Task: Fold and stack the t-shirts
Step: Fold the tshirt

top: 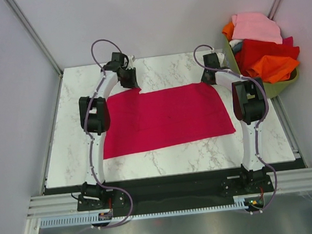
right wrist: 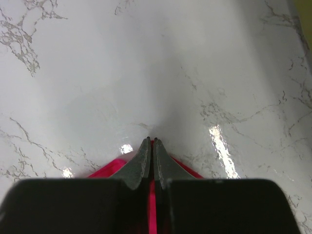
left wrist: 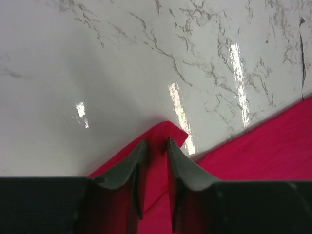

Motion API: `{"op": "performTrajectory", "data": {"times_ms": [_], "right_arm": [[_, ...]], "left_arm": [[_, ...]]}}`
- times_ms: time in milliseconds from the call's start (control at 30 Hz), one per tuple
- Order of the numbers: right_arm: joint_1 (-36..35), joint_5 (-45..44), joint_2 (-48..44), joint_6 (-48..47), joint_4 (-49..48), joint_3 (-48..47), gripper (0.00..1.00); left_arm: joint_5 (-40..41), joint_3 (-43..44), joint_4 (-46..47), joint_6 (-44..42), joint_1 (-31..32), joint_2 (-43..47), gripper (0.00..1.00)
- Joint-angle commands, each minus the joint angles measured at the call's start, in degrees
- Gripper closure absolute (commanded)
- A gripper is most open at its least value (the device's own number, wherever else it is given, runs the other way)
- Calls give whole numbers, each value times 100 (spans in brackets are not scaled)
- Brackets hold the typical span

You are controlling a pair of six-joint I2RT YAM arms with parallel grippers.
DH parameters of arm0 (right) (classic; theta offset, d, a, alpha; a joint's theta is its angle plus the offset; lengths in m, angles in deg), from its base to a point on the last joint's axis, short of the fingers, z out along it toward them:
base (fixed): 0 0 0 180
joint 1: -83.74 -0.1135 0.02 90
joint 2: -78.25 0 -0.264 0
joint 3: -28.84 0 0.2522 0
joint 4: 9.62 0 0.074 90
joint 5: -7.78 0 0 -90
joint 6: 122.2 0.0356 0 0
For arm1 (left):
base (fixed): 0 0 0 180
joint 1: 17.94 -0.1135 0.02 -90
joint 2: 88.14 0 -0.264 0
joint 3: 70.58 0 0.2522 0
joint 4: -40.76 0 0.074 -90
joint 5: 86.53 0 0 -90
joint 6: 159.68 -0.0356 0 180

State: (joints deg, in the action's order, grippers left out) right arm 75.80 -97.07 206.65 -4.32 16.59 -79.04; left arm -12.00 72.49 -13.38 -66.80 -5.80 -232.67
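Nearest the arm bases, a strip of the marble table (top: pixel 177 159) lies bare. Just beyond it the crimson t-shirt (top: pixel 167 118) is spread flat across the middle of the table, between the two arms. Both arms reach to the shirt's far edge. Well in from its far left corner the left gripper (left wrist: pixel 154 142) has its fingers a little apart with a raised point of the red cloth between them; I cannot tell whether the cloth is pinched. At the far right corner the right gripper (right wrist: pixel 152 140) is clamped tight on a thin fold of the same shirt. Farther back, off the table's right corner, an olive basket (top: pixel 278 88) holds a heap of t-shirts (top: pixel 261 53) in pink, red and orange.
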Motion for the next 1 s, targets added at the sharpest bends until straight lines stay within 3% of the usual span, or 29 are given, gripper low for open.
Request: {"op": "performTrajectory", "data": {"times_ms": [0,33,100,233,600,733,967], "right_arm": [[12,97,-219,86,-49,79,98],[21,105,-236,77,-49,87,98],[21,114,-245,95,-67,96,98],[30,105,-315,95,-76,140,99],[82,158,-798,165,-216,527,99],[100,360,-1114,192,-295,833,100],[118,562,-1554,209,-261,1168,100]], "left_arm": [[148,304,-207,-279,43,-84,72],[323,339,-198,-279,43,-84,88],[526,454,-198,-279,60,-84,98],[1148,358,29,-270,174,152,98],[2863,-1575,1348,-200,701,1567,98],[4135,-1988,1349,2,1009,1814,98],[4754,-2988,1287,722,1351,2437,98]]}}
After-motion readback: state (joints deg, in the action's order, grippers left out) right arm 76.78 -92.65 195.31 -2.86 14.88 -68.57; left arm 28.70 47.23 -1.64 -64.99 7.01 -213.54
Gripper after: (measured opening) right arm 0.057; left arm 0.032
